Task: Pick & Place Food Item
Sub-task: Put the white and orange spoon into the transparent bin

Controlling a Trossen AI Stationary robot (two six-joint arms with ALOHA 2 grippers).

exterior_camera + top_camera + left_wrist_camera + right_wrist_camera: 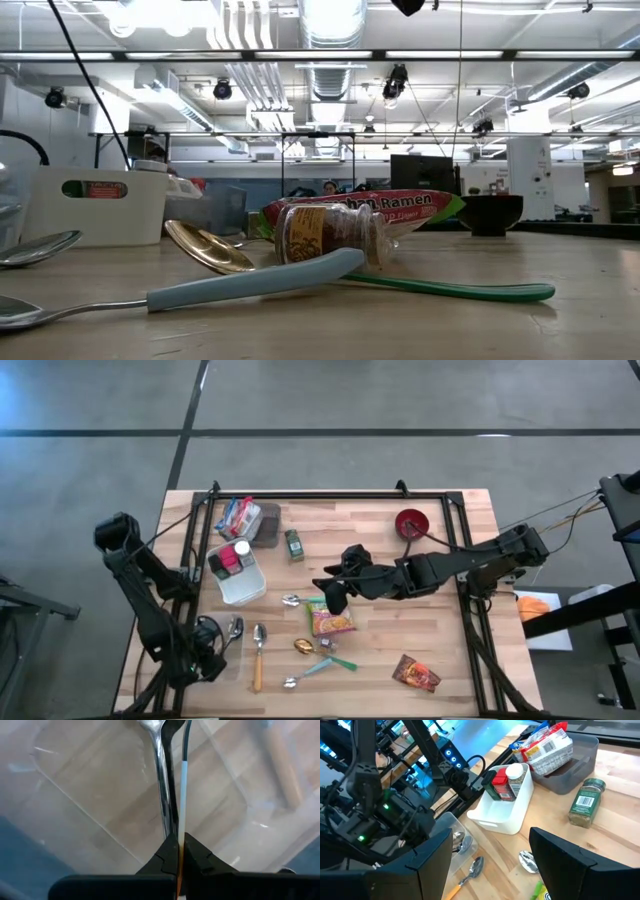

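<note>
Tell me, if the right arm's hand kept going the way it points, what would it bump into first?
Probably the white plastic bin of spice jars ahead of the open right hand, or the left arm beyond it. Depth is unclear; the hand may pass above the bin.

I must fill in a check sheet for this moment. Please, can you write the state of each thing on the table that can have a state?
Left pincer: shut, parked over the clear container.
Right pincer: open, empty, above the ramen packet.
Ramen packet: lying flat, unheld.
White bin: open, holding spice bottles.
Green spice jar: upright, capped.
Grey tray: holding snack bags.
Red bowl: upright.
</note>
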